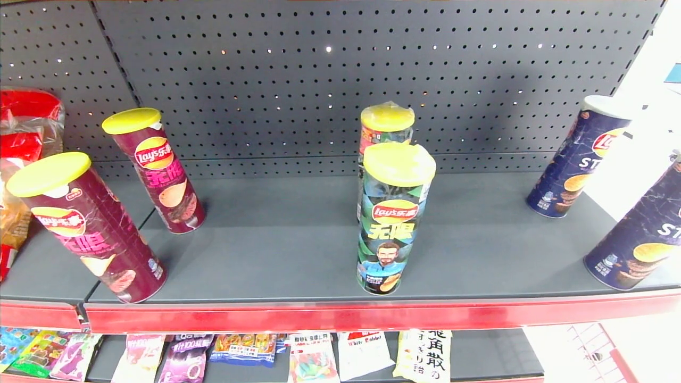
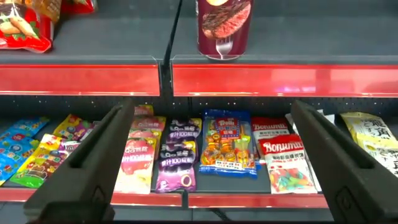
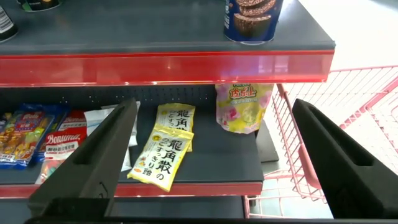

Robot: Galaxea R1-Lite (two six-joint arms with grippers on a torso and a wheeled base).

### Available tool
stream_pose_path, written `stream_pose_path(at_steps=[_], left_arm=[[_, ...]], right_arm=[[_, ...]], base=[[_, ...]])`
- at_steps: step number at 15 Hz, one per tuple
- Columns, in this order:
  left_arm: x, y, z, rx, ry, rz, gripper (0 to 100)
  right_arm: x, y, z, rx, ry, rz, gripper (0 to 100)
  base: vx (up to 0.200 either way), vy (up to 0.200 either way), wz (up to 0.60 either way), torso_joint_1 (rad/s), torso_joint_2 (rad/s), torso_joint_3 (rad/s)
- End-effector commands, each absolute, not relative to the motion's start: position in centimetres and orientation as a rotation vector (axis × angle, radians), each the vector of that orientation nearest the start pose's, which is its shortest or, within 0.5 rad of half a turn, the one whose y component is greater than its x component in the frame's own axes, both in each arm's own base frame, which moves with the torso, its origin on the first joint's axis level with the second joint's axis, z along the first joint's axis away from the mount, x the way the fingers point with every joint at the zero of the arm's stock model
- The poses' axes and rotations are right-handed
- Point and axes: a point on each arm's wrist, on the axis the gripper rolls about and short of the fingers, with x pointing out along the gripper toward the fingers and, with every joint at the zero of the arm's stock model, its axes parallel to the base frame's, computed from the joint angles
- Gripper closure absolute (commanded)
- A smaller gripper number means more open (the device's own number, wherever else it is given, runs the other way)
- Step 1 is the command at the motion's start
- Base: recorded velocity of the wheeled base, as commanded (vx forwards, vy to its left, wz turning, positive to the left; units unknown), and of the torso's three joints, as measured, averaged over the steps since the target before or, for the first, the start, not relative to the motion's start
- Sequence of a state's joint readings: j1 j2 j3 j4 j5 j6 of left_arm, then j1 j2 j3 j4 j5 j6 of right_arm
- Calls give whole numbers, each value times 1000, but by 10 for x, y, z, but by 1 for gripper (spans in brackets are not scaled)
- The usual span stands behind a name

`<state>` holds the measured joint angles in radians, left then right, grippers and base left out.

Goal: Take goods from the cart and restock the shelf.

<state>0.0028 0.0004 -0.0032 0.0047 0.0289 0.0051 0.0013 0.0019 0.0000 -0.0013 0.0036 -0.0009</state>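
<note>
The grey shelf [image 1: 298, 250] with a red front lip carries chip cans standing upright: two maroon ones [image 1: 88, 226] on the left, two green ones [image 1: 393, 213] in the middle, two navy ones [image 1: 577, 157] on the right. My left gripper [image 2: 208, 180] is open and empty, in front of the lower shelf's candy bags [image 2: 227, 143], below a maroon can [image 2: 224, 28]. My right gripper [image 3: 211, 174] is also open with nothing in it, facing yellow bags [image 3: 168, 149] on the lower shelf, under a navy can [image 3: 252, 18]. The pink wire cart [image 3: 323, 137] stands to the right of the shelf.
A perforated back panel [image 1: 330, 80] closes the shelf behind the cans. Red snack bags [image 1: 24, 138] lie at the far left of the upper shelf. Wide gaps separate the can groups. The cart's wire edge [image 1: 596, 351] shows at the lower right.
</note>
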Motion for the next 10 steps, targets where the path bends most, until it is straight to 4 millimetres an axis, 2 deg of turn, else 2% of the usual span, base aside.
stream_pose_path(at_steps=[1,4,9,10], left_arm=[[-23,1,76,8,2,31,0],[-23,1,76,5,2,32,0],[-23,1,76,6,2,29,0],[-23,1,76,6,2,29,0]], right_arm=[[-23,0,76,-2,0,5,0],[-23,0,76,-2,0,5,0],[-23,0,76,-3,0,3,0],[-23,0,76,-3,0,3,0]], base=[[0,0,0,0,0,0],[0,0,0,0,0,0],[-200,0,0,9,0,1],[0,0,0,0,0,0]])
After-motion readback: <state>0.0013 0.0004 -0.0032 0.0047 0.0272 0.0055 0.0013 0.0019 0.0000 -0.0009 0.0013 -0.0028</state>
